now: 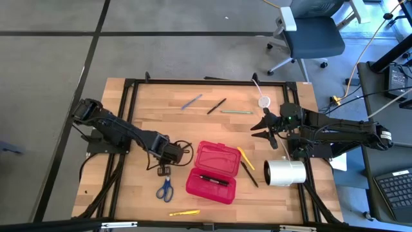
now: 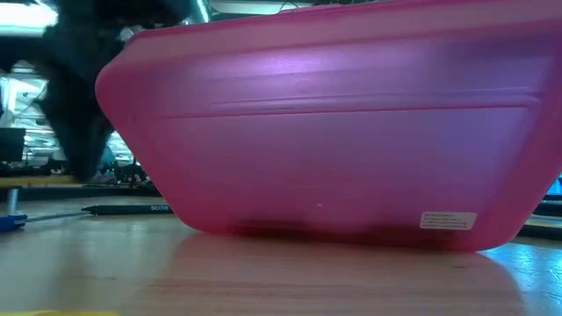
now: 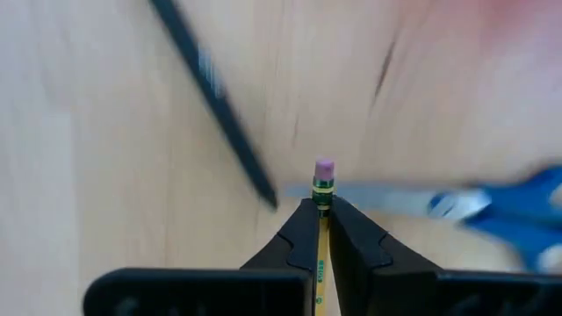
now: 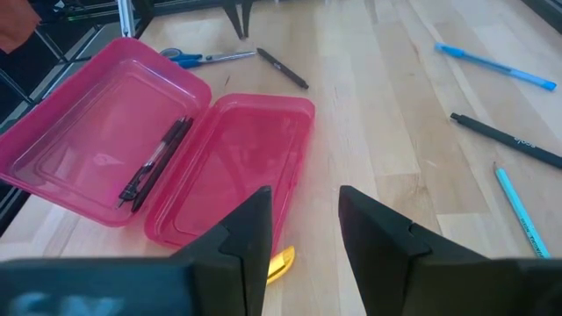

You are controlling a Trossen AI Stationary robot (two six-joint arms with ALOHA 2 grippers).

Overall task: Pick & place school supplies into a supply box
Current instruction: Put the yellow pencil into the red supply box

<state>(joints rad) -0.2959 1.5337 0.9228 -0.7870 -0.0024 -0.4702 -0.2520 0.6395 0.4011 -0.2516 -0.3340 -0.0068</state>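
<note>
Two dark arms work over a pale wooden table [image 1: 141, 122] on grey flooring, an office chair [image 1: 312, 35] beyond. The left gripper [image 3: 318, 206] is clamped on a yellow pink-erasered pencil [image 3: 322, 180], lengthwise between its fingers, beside blue-handled scissors [image 1: 165, 188]. The right gripper [image 4: 306, 224] hovers parted, empty, to the right of the open red translucent plastic case [image 1: 212, 171] mid-table.

Overhead camera looks down at a slant; low camera sits tight against the supply box [image 2: 334, 132], shared with right wrist
</note>
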